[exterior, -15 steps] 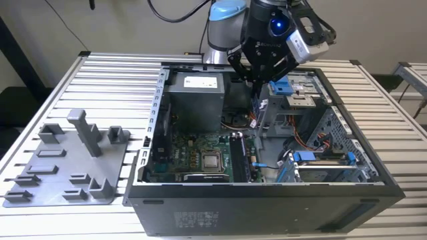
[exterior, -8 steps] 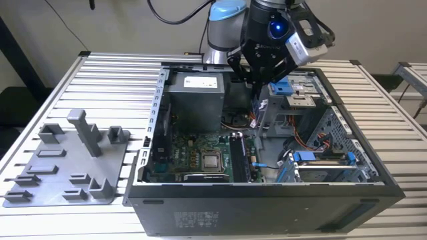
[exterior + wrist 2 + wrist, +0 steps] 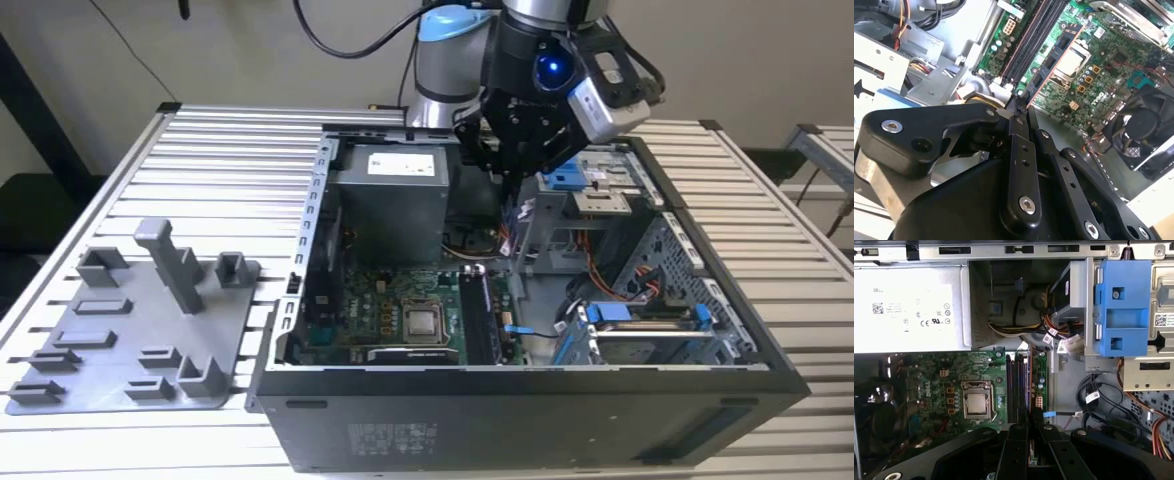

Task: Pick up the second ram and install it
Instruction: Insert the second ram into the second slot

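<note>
peeking from clamped jaws: second ram [image 3: 1050,62]

Looks like you're set up in a robotics lab or test workshop, not an office. The robot arm [image 3: 443,78] and its gripper [image 3: 513,178] hang over an opened-up PC tower [image 3: 534,420] lying on a slatted aluminium bench [image 3: 200,160]. There's a grey plastic parts fixture [image 3: 134,350] beside it and a bare wall [image 3: 200,50] behind.

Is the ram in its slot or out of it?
Out: the gripper holds the ram above the board, apart from the slots.
</note>
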### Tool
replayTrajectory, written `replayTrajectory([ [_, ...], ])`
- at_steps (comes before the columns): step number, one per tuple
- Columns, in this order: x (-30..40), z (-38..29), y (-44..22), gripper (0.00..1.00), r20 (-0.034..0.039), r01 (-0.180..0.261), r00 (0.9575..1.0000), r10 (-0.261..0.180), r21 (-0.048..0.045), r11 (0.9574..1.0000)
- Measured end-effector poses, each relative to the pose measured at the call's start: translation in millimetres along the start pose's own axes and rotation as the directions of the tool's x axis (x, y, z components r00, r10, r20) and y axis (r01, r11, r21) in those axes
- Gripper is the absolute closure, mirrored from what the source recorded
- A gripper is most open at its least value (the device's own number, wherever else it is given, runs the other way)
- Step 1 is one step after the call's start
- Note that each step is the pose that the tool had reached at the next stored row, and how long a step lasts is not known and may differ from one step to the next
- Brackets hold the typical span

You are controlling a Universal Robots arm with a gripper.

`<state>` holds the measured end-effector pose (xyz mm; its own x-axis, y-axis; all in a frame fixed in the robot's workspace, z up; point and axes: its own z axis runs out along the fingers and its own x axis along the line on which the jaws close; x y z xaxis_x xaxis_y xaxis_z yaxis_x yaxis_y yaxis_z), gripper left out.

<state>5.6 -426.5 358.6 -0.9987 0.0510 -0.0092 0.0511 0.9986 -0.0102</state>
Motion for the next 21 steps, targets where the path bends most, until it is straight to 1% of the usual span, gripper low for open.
replayTrajectory([
  [5, -0.2, 5.3, 0.1, 0.86, 0.0001, 0.004, 1.0, -0.004, 0.0, 1.0],
  [10, -0.2, 9.2, -0.3, 0.86, 0.0001, 0.004, 1.0, -0.004, 0.0, 1.0],
  [21, -0.2, 22.0, -2.7, 0.86, 0.0001, 0.004, 1.0, -0.004, 0.0, 1.0],
])
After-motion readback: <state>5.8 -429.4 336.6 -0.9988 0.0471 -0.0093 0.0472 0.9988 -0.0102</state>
